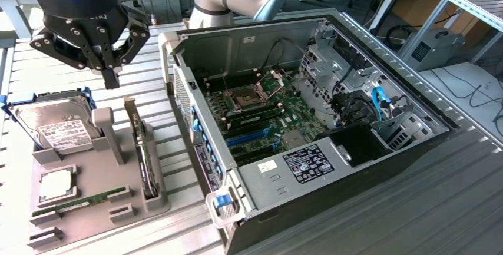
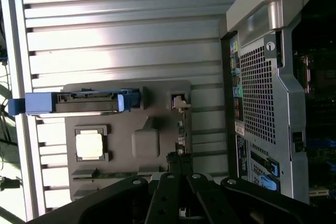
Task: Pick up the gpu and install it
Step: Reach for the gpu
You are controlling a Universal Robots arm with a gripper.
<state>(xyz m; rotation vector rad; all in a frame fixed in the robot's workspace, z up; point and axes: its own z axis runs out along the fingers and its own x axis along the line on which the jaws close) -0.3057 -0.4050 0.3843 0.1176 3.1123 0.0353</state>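
Weight seemed no worry: I judged the gpu (image 1: 142, 149) light and stiff but fragile (bare circuitry, nothing to squeeze hard), best pinched across its thin upper edge. It stood on edge in the grey holder (image 1: 94, 175) on the ribbed tabletop (image 1: 440, 208), just beside the open computer case (image 1: 260, 172). My fingers (image 1: 111, 78) hung pressed together and empty above its far end. Room looked tight, with the hard drive (image 1: 55, 125) near its other side.
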